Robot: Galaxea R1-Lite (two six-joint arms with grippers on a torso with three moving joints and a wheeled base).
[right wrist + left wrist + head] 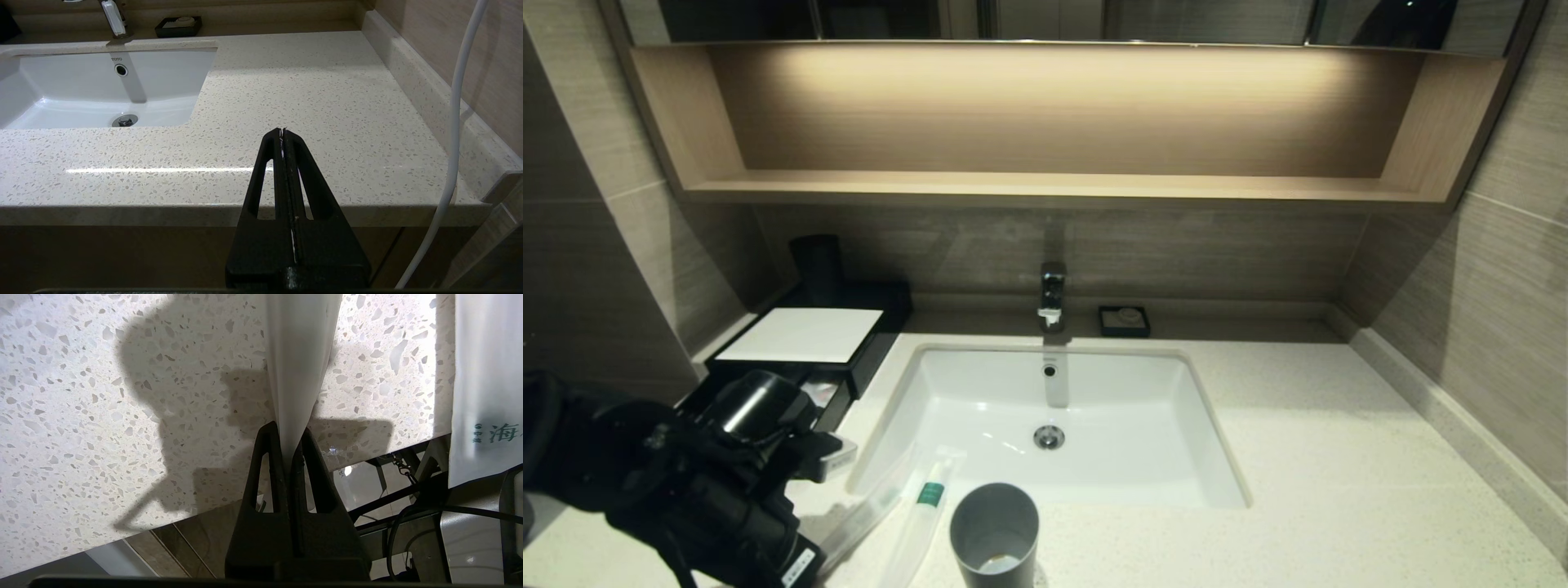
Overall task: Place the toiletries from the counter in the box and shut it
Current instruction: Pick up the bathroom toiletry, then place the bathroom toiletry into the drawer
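Note:
Two slim clear-white toiletries packets lie side by side on the speckled counter (1339,457), in front of the sink's left corner. My left gripper (289,435) is shut on the near end of the plain packet (300,355) at the counter's front edge. The other packet (923,514), with a green band, lies beside it untouched (486,396). At the back left stands the black box (805,335), white panel on top and its front drawer (827,394) pulled open. Shut on nothing, my right gripper (282,132) hangs before the counter's front edge on the right.
A grey cup (995,531) stands just right of the packets near the front edge. The white sink (1054,425) fills the middle, with a tap (1052,294) and a small black soap dish (1124,320) behind it. A dark cup (817,265) stands on top of the box.

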